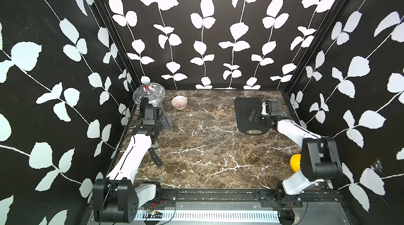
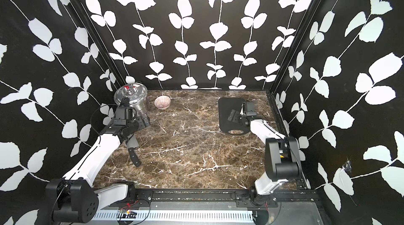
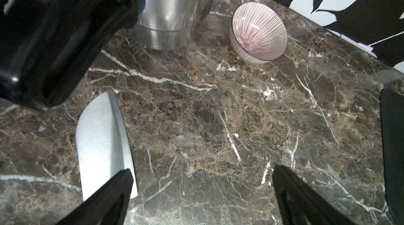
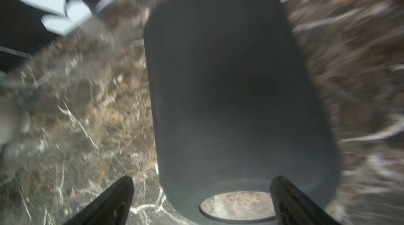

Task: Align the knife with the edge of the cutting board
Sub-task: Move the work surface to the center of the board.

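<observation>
**Hovering wide open, both claws empty; knife and board well apart**

Nearest the arms' bases, a yellow round object (image 1: 295,162) peeks out from behind the right arm, at the right side of the marble tabletop (image 1: 207,147).

Farther in, on the left side, the knife (image 1: 156,158) (image 2: 134,158) lies flat on the marble. Its black handle points toward the near edge and its blade runs under the left arm's wrist. The left wrist view shows the silver blade (image 3: 102,138) bare on the stone.

Just beyond it hangs the left gripper (image 1: 166,122) (image 2: 144,122) (image 3: 202,172), fingers spread as wide as they go and gripping nothing. One fingertip overlaps the blade's end in the wrist view; it hangs above without touching.

Across the table, well apart from the knife, the cutting board (image 1: 244,112) (image 2: 225,108) (image 4: 229,81) lies flat at the right, oval hole toward the near edge. The right gripper (image 1: 253,115) (image 2: 232,115) (image 4: 202,180) hangs over it, spread wide and empty; its wrist view is blurred.

Farthest back, a steel pot (image 1: 148,97) (image 2: 131,97) (image 3: 170,16) sits in the left corner, with a striped bowl (image 1: 179,102) (image 2: 162,101) (image 3: 259,31) just beside it.
</observation>
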